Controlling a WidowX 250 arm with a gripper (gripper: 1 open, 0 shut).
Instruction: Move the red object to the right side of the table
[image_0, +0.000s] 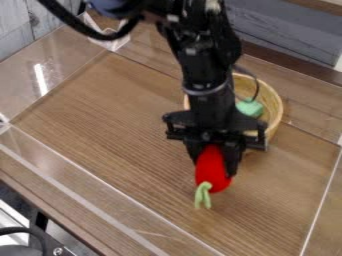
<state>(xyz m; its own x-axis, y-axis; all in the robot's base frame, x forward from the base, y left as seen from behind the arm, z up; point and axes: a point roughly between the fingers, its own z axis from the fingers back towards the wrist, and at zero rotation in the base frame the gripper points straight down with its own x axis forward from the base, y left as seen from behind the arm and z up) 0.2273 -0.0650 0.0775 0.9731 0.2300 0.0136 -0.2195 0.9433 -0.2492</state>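
With our gripper (214, 160) clamped on the red object (214, 168), which hangs stem-down just above the worktop (94, 140) beside the wooden bowl (267, 125), we should lower gently before letting go.

The gripper (217, 158) hangs over the table (94, 130), right of centre, clamped on the red object (214, 169), which points downward with its stem end lowest — whether the stem touches the tabletop cannot be told. Directly behind the gripper and slightly right sits the wooden bowl (271, 104), largely hidden by the arm (201, 50); a block (249, 107) lies inside it. Acrylic walls (40, 75) edge the table. A small clear stand (107, 37) sits at the far left — behind the arm.
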